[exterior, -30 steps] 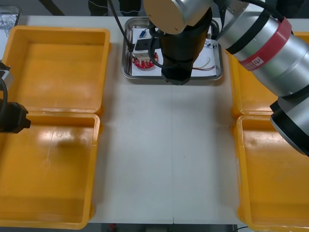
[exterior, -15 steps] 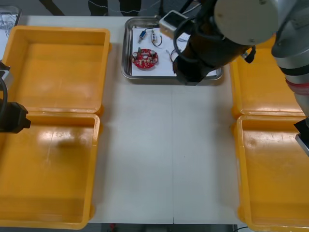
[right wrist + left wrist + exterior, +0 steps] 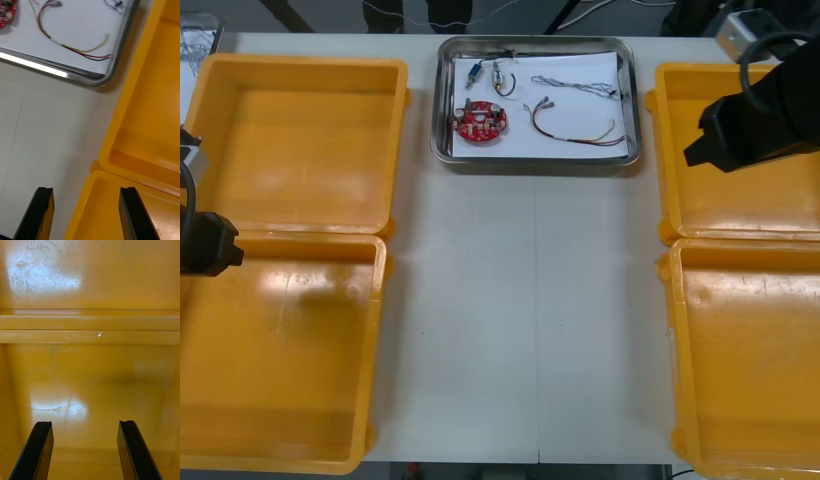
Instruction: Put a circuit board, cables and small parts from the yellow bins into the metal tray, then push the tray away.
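- Your right gripper (image 3: 86,191) hangs released, fingers well apart with nothing between them, above the inner edge of the far-right yellow bin (image 3: 667,150). It is clear of the tray.
- Your left gripper (image 3: 84,423) is also spread and empty. It is parked over the near-left yellow bin (image 3: 377,300), whose floor is bare beneath it.
- The metal tray (image 3: 537,161) sits at the far edge of the bench (image 3: 530,320), between the two far bins, and neither arm touches it.
- On its white inside lie the round red circuit board (image 3: 481,120), a red and yellow cable (image 3: 575,135), a thin twisted cable (image 3: 575,88) and a few small parts (image 3: 488,76) near its far-left corner.
- The far-left yellow bin (image 3: 300,66) and the near-right yellow bin (image 3: 677,330) hold nothing where their floors show.
- By my reading the loading is finished: board, cables and small parts are all in the tray.
- With the tray already at the far edge, the push looks done or nearly so. At most you have a last nudge and parking the right arm left.
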`<state>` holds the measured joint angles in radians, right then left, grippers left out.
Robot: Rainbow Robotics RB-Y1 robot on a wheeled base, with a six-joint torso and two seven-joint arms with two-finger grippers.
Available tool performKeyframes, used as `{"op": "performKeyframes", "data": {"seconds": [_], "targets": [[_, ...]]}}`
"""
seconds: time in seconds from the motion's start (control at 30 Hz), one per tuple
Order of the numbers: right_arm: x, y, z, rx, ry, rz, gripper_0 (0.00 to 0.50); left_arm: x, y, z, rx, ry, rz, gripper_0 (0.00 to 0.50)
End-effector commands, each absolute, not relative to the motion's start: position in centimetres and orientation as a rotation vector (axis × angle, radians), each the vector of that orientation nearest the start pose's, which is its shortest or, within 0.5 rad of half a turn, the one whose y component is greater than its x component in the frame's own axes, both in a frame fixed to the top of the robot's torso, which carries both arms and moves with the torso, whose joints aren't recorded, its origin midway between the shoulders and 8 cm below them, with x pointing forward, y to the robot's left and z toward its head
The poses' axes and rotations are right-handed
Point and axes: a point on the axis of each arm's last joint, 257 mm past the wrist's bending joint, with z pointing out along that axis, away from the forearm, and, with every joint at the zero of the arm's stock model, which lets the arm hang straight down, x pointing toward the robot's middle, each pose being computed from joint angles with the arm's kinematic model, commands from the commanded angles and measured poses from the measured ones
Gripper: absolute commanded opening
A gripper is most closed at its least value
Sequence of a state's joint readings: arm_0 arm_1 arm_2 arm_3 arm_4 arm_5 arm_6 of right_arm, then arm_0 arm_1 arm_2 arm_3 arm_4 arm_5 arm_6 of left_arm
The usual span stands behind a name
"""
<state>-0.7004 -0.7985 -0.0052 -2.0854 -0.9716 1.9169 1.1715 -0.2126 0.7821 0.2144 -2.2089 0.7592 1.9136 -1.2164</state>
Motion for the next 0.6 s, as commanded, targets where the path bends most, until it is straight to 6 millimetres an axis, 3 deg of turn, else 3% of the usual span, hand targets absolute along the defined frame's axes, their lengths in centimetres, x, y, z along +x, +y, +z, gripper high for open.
{"op": "performKeyframes", "data": {"seconds": [0.03, 0.27, 0.6], "targets": [[44.0, -29.1, -4.5, -0.249, 2.496, 0.058, 0.500, 38.2, 37.7, -14.8, 0.039, 2.635, 0.172, 0.500], [41.5, -34.2, -6.5, -0.092, 2.548, 0.095, 0.500, 38.2, 37.7, -14.8, 0.039, 2.635, 0.172, 0.500], [38.3, -39.6, -10.1, 0.059, 2.612, 0.028, 0.500, 38.2, 37.7, -14.8, 0.039, 2.635, 0.172, 0.500]]}}
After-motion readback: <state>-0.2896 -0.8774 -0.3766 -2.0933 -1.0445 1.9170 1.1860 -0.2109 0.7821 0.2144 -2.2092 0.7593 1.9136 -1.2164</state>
